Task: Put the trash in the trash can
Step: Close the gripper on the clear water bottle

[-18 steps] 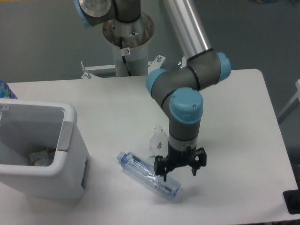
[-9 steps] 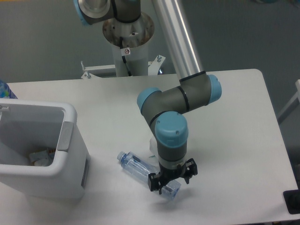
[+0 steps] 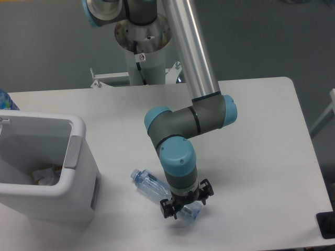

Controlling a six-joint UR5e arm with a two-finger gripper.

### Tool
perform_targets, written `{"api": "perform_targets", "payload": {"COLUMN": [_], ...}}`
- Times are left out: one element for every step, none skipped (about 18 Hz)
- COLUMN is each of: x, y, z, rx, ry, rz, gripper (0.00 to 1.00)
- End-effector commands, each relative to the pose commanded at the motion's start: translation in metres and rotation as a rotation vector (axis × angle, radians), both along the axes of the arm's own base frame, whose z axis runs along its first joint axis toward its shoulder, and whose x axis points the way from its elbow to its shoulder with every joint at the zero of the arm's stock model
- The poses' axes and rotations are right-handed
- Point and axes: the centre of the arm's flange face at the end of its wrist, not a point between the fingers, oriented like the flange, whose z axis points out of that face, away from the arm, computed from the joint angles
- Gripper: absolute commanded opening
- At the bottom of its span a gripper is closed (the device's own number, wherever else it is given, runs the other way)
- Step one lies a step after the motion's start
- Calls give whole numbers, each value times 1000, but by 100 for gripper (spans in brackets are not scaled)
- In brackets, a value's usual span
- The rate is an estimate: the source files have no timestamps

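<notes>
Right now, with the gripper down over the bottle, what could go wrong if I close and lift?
The gripper straddles the bottle near its base end, far from the cap, so it may tilt or slip once lifted. The thin clear plastic could buckle and squirt out. The trash can has a high rim, so a low carry might clip it.

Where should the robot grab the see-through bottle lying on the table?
Probably around the bottle's round middle, coming straight down from above. It lies flat on the table, so its long sides are free, one finger each side. The gripper hangs open over the bottom end.
</notes>
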Motion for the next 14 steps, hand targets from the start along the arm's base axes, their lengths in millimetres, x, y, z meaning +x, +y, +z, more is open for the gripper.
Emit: {"api": "perform_targets", "payload": {"x": [0, 0, -1, -1, 1, 1, 1, 1, 1, 1, 1, 0, 1, 1], "y": [0, 0, -1, -1, 1, 1, 1, 1, 1, 1, 1, 1, 2, 3], "z": [-1, -3, -5, -6, -7, -7, -7, -8, -8, -8, -9, -8, -8, -7], "rx": [-3, -11, -25, -29, -31, -31, -31, -33, -31, -31, -32, -31, -30, -29], "ry": [-3, -6, -3, 0, -1, -1, -1, -1, -1, -1, -2, -1, 0, 1], "rz": [0, -1, 1, 1, -2, -2, -2, -2, -2, -4, -4, -3, -5, -5], "gripper": [100, 99, 96, 92, 87, 82, 80, 76, 72, 67, 63, 60, 58, 58]}}
